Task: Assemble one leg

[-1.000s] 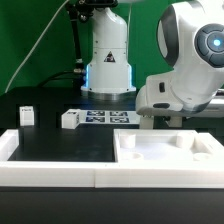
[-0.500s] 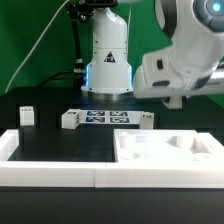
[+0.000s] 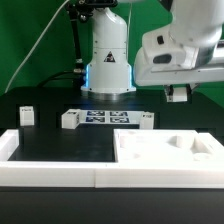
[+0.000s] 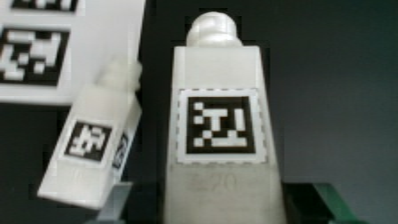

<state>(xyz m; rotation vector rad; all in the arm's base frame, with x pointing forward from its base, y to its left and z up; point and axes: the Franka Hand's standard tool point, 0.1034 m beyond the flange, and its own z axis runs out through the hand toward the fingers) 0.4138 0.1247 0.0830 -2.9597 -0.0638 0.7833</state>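
Note:
My gripper hangs well above the table at the exterior view's right, shut on a leg. This leg is a white post with a square marker tag on its face and a round peg at its far end. In the wrist view it stands between my gripper's two dark fingers. A second leg lies on the black table below; it also shows in the exterior view. Two more legs lie at the exterior view's left.
The large white square panel with recessed corners lies at the front right. The marker board lies mid-table and shows in the wrist view. A white bar runs along the front. The arm's base stands behind.
My gripper has risen from table level at the right to well above the table, carrying the leg up with it. The other legs and the panel have not moved.

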